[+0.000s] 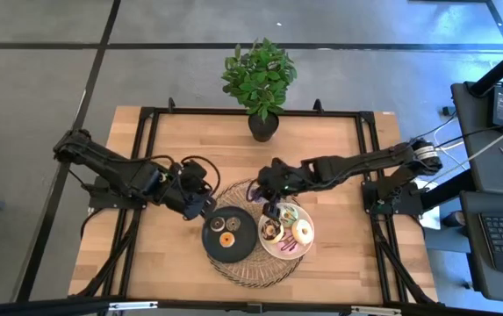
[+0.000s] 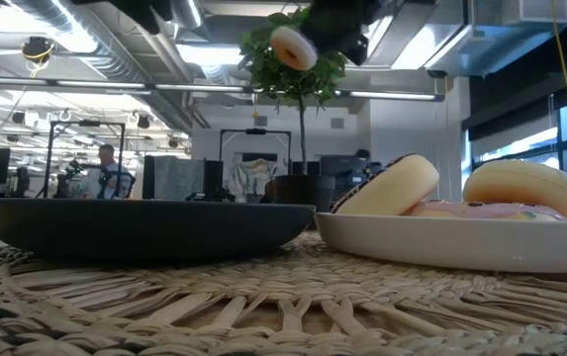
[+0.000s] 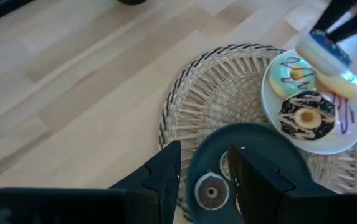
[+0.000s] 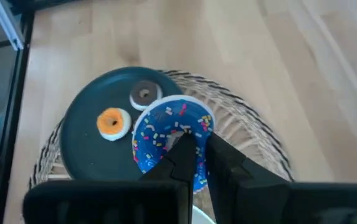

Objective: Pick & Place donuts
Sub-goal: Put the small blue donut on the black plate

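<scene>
**Right pincer holds a blue donut above the plates**

The right pincer (image 4: pixel 194 152) is clamped tight on the rim of a blue-iced ring donut with coloured sprinkles (image 4: pixel 169 134), which hangs in the air, clear of everything below. Directly beneath the right pincer lies a round woven straw mat (image 1: pixel 253 268) on the wooden tabletop (image 1: pixel 321 149). Below it and to one side sits a round dark plate (image 4: pixel 81 134) carrying a small orange-iced donut (image 4: pixel 113 122) and a small brown-iced donut (image 4: pixel 144 94), the two lying just beside each other.

Below the right pincer on the other side, a round white plate (image 1: pixel 308 247) holds a pale green-iced donut (image 3: pixel 288 78), a chocolate-iced donut with pale drizzle (image 3: pixel 306 116) and a cream-coloured donut (image 1: pixel 303 231), packed touching one another.

The left pincer (image 3: pixel 206 168) hovers beside the dark plate, on the side away from the white plate, its fingers parted and holding nothing; the brown-iced donut shows between them, lower down.

Beyond both pincers, a green leafy plant in a dark pot (image 1: pixel 262 83) stands at the far edge of the tabletop.
</scene>
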Motion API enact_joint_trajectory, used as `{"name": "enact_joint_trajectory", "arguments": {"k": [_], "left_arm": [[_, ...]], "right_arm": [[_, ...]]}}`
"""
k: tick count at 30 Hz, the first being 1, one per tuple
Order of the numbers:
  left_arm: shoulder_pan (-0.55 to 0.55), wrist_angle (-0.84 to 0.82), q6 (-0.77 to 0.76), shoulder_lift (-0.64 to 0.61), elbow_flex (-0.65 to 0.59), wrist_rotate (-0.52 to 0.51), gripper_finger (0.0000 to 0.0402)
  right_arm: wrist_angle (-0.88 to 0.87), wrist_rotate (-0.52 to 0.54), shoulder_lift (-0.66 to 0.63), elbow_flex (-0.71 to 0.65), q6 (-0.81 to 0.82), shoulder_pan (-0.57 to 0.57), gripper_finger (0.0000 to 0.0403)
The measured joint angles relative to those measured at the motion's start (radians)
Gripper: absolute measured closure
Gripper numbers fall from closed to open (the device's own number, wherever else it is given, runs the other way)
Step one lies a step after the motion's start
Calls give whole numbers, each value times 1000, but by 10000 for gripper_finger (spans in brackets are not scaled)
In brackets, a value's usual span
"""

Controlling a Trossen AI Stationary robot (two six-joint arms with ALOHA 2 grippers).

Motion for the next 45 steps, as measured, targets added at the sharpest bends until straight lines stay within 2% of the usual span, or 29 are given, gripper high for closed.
{"name": "enact_joint_trajectory", "arguments": {"k": [8,17,25,36,45], "left_arm": [[-13,-115,-3,0,0,4,274],[-13,-323,0,0,0,95,274],[-13,-414,107,0,0,96,274],[-13,-413,235,0,0,90,274],[-13,-413,244,0,0,90,274]], "right_arm": [[-7,-16,180,173,-21,31,370],[-20,-28,401,392,-19,54,370],[-82,-28,561,537,32,54,370],[-160,-36,649,557,142,82,370],[-149,-11,680,557,192,119,370]]}}
